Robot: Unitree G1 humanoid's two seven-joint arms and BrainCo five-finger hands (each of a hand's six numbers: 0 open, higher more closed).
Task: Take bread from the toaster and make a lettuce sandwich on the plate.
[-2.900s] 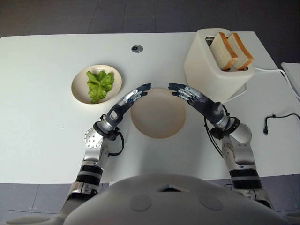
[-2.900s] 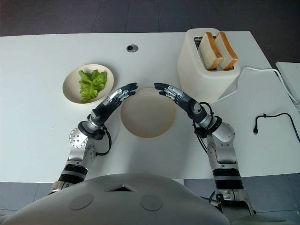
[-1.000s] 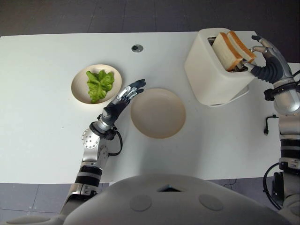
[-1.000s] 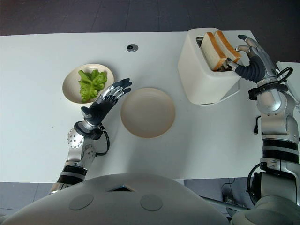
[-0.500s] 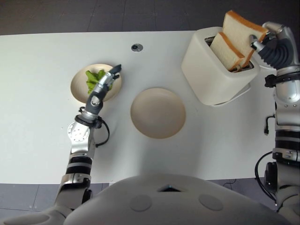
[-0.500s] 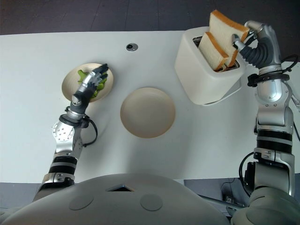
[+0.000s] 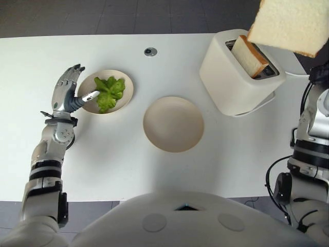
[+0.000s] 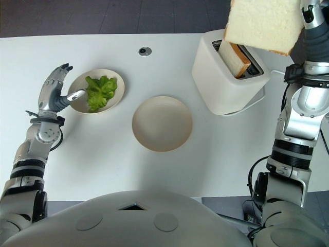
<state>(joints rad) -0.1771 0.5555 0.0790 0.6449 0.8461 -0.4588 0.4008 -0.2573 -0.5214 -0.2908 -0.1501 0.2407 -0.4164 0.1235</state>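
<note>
My right hand (image 8: 311,20) is raised high at the top right, shut on a slice of bread (image 7: 290,23) that hangs clear above the toaster (image 7: 234,82). A second slice (image 7: 250,56) stands in the toaster's slot. The empty beige plate (image 7: 173,124) lies at the table's middle. A small bowl (image 7: 126,98) at the left holds a green lettuce leaf (image 7: 109,92). My left hand (image 7: 66,92) stands upright just left of that bowl, open with fingers spread, its thumb pointing at the bowl's rim.
A round metal grommet (image 7: 150,52) sits in the tabletop at the back. A white cable (image 7: 302,75) runs off to the right behind the toaster. Bare white table lies in front of the plate and bowl.
My right hand has lifted the bread slice up out of the toaster toward the camera. My left hand has swung from over the lettuce bowl to its left side and turned upright.
</note>
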